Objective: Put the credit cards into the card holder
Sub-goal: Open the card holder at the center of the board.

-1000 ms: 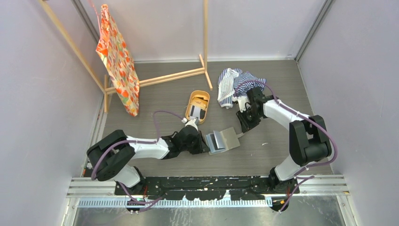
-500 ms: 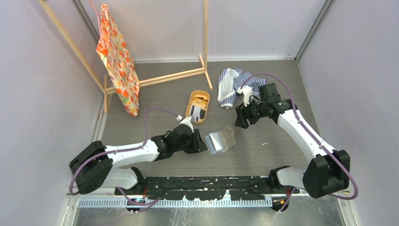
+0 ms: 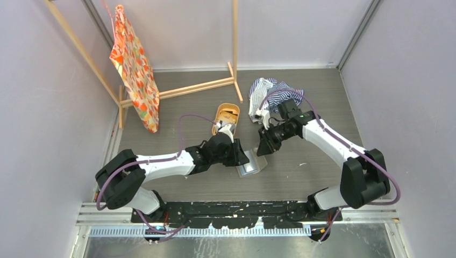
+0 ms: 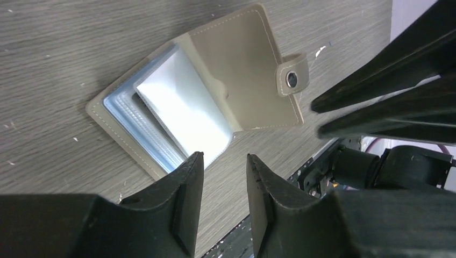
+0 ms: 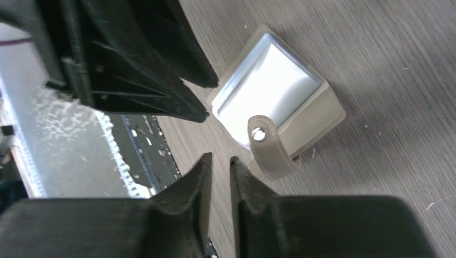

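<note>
Robot test cell in a laboratory. Plain pale walls (image 3: 48, 134) close in a grey wood-grain desk (image 3: 188, 107) on three sides. Two white-and-black arms, left (image 3: 161, 164) and right (image 3: 328, 140), are bolted to a black mounting plate (image 3: 242, 207) at the near edge, backed by aluminium rails (image 3: 107, 214) and trailing purple cables (image 3: 185, 121). Staged props include a bare wooden rack (image 3: 235, 37), a patterned cloth (image 3: 133, 70) hung on it, and a crumpled striped cloth (image 3: 263, 94).

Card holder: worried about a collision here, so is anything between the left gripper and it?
Nothing visible does. The card holder lies open on the table right ahead of the left gripper, uncovered. The right gripper hovers off to one side, by the snap strap, not in the path.
</note>
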`<state>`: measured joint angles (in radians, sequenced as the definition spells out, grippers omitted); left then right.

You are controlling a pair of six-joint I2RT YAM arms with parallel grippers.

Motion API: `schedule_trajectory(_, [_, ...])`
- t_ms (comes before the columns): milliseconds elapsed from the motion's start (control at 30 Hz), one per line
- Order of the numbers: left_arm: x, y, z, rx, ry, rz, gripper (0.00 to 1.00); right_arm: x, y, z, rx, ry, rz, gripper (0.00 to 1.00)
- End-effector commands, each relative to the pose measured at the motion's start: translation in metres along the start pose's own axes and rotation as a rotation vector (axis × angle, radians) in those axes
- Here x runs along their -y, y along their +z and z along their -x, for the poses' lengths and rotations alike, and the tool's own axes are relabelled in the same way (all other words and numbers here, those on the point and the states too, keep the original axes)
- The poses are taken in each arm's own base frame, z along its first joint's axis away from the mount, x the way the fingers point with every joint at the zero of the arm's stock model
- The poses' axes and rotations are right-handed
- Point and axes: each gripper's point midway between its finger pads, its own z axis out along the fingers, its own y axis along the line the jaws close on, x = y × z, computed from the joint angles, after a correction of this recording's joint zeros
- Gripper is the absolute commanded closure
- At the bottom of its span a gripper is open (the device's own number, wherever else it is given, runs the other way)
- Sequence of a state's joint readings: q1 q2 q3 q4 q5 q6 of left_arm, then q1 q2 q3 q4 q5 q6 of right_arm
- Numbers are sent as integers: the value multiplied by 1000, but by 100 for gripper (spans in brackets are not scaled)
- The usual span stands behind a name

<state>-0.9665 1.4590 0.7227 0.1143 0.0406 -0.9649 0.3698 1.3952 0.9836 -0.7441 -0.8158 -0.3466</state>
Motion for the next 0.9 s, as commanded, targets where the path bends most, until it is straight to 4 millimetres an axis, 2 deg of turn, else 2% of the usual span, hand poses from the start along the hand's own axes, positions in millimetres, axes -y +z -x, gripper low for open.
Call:
schedule_trajectory(0, [-2, -11, 15, 75, -2, 21, 63, 28, 20, -8, -119, 34, -132, 81])
schedule_trajectory(67, [-7, -15, 11, 76, -20, 18, 61, 47, 24, -15, -192, 76, -196, 87])
schedule_trajectory(133, [-8, -16, 7, 78, -51, 3, 58, 64, 25, -23, -241, 92, -274, 88])
schedule_trajectory(233, [-9, -12, 3, 83, -90, -30, 53, 77, 24, -32, -273, 101, -339, 88])
schedule_trajectory(500, [5, 8, -7, 16, -131, -110, 52, 77, 31, -41, -320, 120, -318, 87])
schedule_trajectory(867, [-17, 23, -19, -13, -168, -27, 51, 79, 35, -48, -357, 134, -316, 87])
